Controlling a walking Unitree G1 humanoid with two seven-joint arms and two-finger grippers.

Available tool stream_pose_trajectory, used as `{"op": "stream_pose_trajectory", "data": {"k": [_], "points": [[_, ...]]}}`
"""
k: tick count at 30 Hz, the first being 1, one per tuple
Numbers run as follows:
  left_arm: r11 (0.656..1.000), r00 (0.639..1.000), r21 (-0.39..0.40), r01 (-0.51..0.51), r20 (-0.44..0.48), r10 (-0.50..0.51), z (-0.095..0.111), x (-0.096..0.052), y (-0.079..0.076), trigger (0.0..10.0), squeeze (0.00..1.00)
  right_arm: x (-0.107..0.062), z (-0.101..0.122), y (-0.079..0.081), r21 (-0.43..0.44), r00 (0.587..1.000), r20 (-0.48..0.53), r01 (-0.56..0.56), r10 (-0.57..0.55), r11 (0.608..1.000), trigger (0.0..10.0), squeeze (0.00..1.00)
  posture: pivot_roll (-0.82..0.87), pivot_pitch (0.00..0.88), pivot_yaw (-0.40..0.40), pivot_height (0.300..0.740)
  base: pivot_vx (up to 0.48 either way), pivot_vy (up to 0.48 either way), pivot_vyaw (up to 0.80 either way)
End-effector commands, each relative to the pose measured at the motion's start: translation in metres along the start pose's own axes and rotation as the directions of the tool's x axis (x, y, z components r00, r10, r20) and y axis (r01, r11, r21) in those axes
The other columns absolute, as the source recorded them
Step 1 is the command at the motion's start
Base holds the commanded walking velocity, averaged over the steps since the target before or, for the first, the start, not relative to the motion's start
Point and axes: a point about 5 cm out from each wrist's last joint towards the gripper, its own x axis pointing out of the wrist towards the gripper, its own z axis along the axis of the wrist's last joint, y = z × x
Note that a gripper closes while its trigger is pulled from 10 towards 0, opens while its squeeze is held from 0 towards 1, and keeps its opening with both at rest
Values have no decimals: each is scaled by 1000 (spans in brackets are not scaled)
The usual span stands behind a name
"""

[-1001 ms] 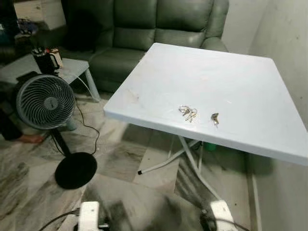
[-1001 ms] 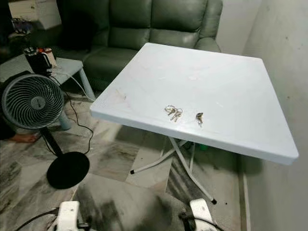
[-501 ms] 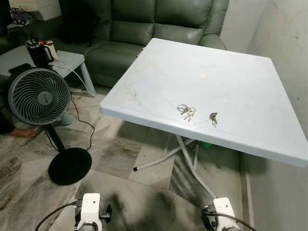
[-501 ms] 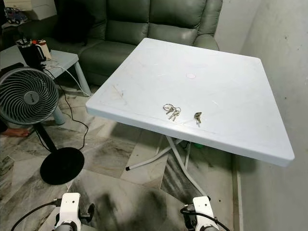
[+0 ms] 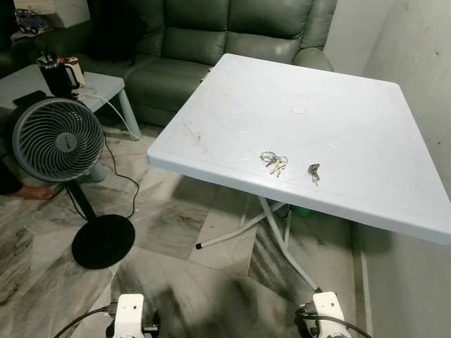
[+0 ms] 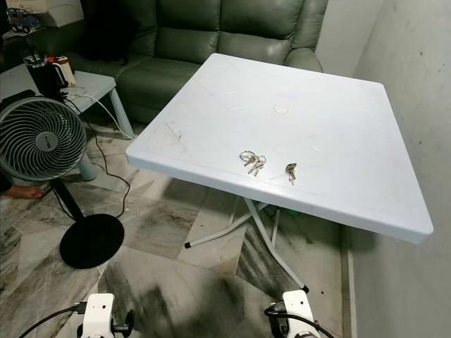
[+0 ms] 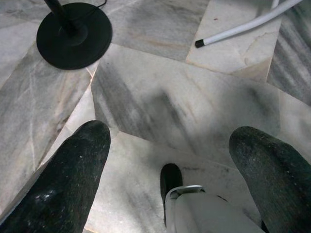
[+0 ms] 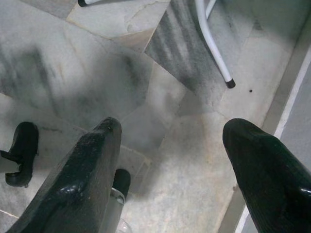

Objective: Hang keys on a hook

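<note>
A bunch of keys on a ring (image 5: 273, 163) lies near the front edge of the white square table (image 5: 310, 84). A smaller second set of keys (image 5: 313, 171) lies a short way to its right. Both arms hang low in front of me, well below the table; their white wrists, left (image 5: 129, 313) and right (image 5: 325, 310), show at the bottom edge. My left gripper (image 7: 169, 133) is open over the marble floor with nothing between its fingers. My right gripper (image 8: 173, 125) is open too, above the floor near a table leg foot (image 8: 230, 83).
A standing fan (image 5: 58, 141) with a black round base (image 5: 103, 241) stands on my left. A green sofa (image 5: 211, 35) sits behind the table, next to a low side table with a kettle (image 5: 55, 76). A wall (image 5: 423, 63) runs along the right. A person's foot (image 5: 32, 191) rests by the fan.
The whole picture has shifted and sharpened as the camera moved. Both sets of keys lie where they were on the table. Both arms still hang low.
</note>
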Motion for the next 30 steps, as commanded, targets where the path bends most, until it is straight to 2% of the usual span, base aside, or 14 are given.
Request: {"op": "stream_pose_trajectory", "data": {"k": [1, 2, 3, 4, 6, 9, 10, 12, 13, 18, 25, 26, 30], "points": [[1000, 992, -1, 28, 124, -28, 24, 6, -5, 10000, 0, 4, 19, 0, 13, 996, 90, -1, 0, 1000, 10000, 0, -7, 54, -34, 740, 0, 0, 0], [999, 974, -9, 48, 223, -45, 44, 9, -10, 10000, 0, 6, 36, 1, 25, 986, 167, -13, 8, 1000, 10000, 0, -7, 54, -34, 740, 0, 0, 0], [998, 938, -11, 69, 341, -61, 69, 11, -14, 10000, 0, 8, 58, 2, 36, 964, 266, -28, 17, 999, 10000, 0, -7, 54, -34, 740, 0, 0, 0], [998, 932, -8, 70, 358, -62, 73, 11, -14, 10000, 0, 9, 62, 3, 37, 959, 283, -30, 19, 999, 10000, 0, -6, 55, -34, 740, 0, 0, 0], [998, 894, -14, 66, 445, -53, 94, 10, -13, 10000, 0, 10, 86, 5, 28, 928, 372, -48, 34, 998, 10000, 0, -6, 57, -33, 740, 0, 0, 0], [994, 802, -49, 93, 596, -46, 130, 2, -9, 10000, 0, 5, 128, 4, 51, 840, 542, -80, 40, 995, 10000, 0, -7, 59, -33, 740, 0, 0, 0], [994, 802, -49, 93, 596, -46, 130, 2, -9, 10000, 0, 5, 128, 4, 51, 840, 542, -80, 40, 995, 10000, 0, -7, 59, -33, 740, 0, 0, 0], [993, 725, -57, 103, 688, -36, 155, -10, -4, 10000, 0, -1, 155, 4, 48, 764, 644, -89, 37, 995, 10000, 0, -7, 61, -30, 740, 0, 0, 0], [993, 725, -57, 103, 688, -36, 155, -10, -4, 10000, 0, -1, 155, 4, 48, 764, 644, -89, 37, 995, 10000, 0, -7, 61, -30, 740, 0, 0, 0], [993, 642, -46, 108, 766, -34, 173, -33, 4, 10000, 0, -14, 176, 10, -8, 663, 743, -122, 88, 992, 10000, 0, -3, 63, -32, 740, 0, 0, 0], [994, 643, -67, 86, 766, -4, 174, -47, 12, 10000, 0, -27, 188, 16, -37, 592, 797, -149, 119, 988, 10000, 0, 1, 61, -33, 740, 0, 0, 0], [994, 638, -66, 83, 770, -3, 176, -52, 12, 10000, 0, -31, 194, 16, -35, 572, 812, -157, 119, 987, 10000, 0, 1, 61, -33, 740, 0, 0, 0], [995, 633, -52, 83, 774, -12, 181, -59, 9, 10000, 0, -37, 202, 18, -48, 545, 829, -159, 128, 986, 10000, 0, 2, 57, -32, 740, 0, 0, 0]]}}
